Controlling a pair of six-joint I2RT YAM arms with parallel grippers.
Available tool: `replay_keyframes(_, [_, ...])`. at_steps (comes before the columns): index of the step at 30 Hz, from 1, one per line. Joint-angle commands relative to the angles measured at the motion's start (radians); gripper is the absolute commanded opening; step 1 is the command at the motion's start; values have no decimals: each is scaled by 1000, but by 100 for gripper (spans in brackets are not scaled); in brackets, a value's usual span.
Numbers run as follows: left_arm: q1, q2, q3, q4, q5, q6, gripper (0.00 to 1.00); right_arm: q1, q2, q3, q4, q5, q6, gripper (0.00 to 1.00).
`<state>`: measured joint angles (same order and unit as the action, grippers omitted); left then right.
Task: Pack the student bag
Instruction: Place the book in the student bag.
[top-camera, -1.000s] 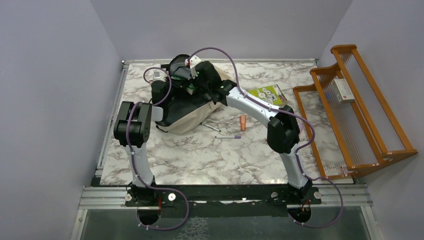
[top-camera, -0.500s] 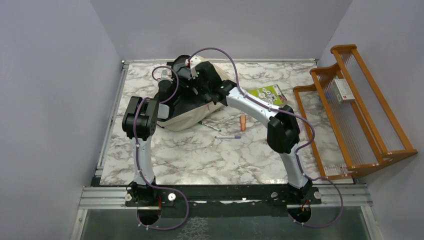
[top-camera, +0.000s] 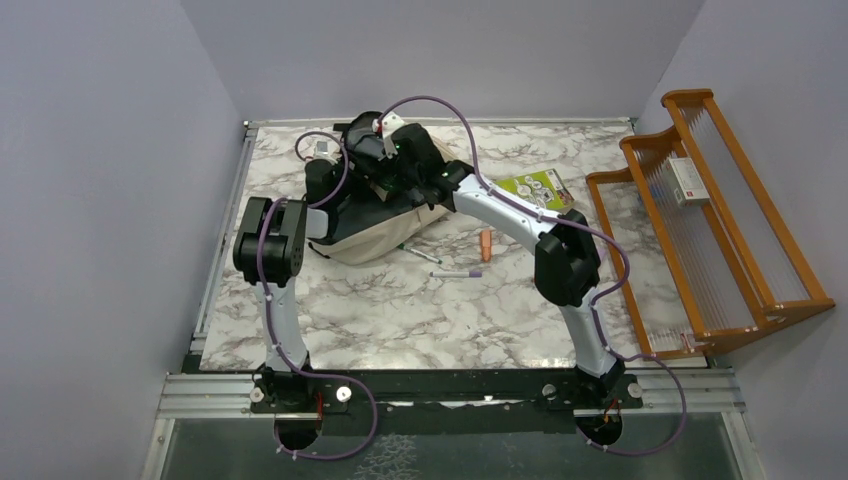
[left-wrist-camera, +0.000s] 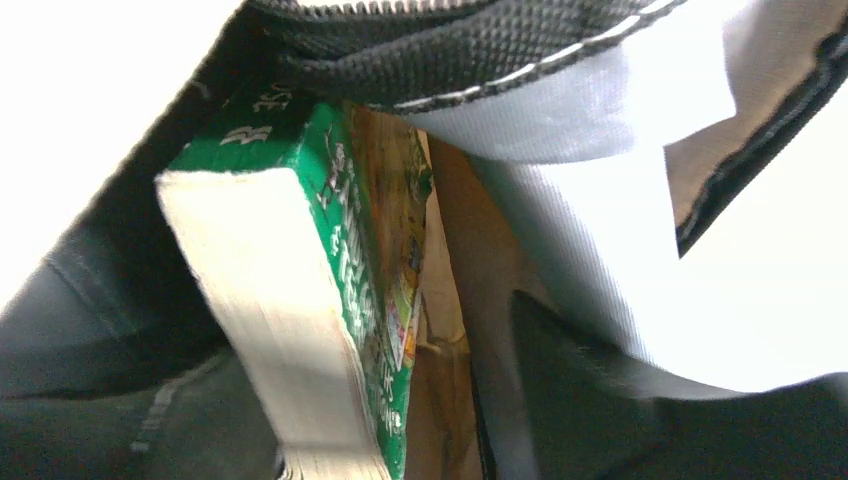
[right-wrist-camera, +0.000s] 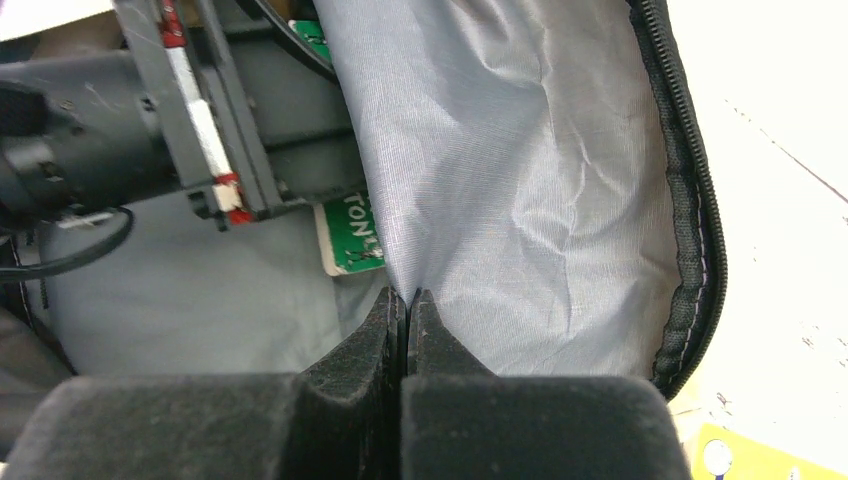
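On the marble table (top-camera: 400, 320), the student bag (top-camera: 375, 240) lay at the far left-centre, its mouth open. The right gripper (right-wrist-camera: 405, 300) was clamped on its grey lining. The left gripper (top-camera: 350, 178) sat inside by a green book (left-wrist-camera: 370, 300), its fingers well apart.

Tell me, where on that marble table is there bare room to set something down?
The near stretch of table, between pens and the near edge, lies bare. Crowded: the far left, where both arms meet the student bag.
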<state>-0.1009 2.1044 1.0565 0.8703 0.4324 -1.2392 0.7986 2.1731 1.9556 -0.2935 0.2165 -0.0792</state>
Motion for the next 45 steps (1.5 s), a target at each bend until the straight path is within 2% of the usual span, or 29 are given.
replay_keyframes(1, [38,-99,-23,-30,53,47,84,-11,7,8,38,8,-1,0])
replay_keyframes(7, [57,-147,-58,-95,91,61,94,-19,22,6,37,-5,6,0])
replay_keyframes(10, [58,-145,-47,-147,101,85,95,-19,29,12,35,-9,6,0])
replay_keyframes(13, [57,-134,-28,-176,111,100,88,-20,29,10,34,-9,6,0])
replay_keyframes(18, [44,-83,46,-207,142,109,64,-21,30,12,36,-30,14,1])
replay_keyframes(20, [27,-60,80,-215,143,113,61,-21,31,15,34,-43,19,0])
replay_keyframes(26, [-17,28,218,-254,146,115,59,-21,31,16,32,-52,21,0])
replay_keyframes(28, [-19,51,251,-285,159,125,63,-21,30,16,31,-47,21,0])
replay_keyframes(30, [-18,44,251,-338,155,151,74,-21,26,12,33,-44,19,0])
replay_keyframes(32, [-17,5,265,-531,79,232,94,-20,22,4,38,-38,19,1])
replay_keyframes(33, [-18,-12,283,-636,23,282,98,-20,22,1,40,-35,18,1])
replay_keyframes(35, [-16,-36,306,-761,-45,356,99,-21,22,0,41,-32,16,0])
replay_keyframes(45, [-2,-114,361,-1050,-168,481,99,-21,18,-12,59,-19,14,0])
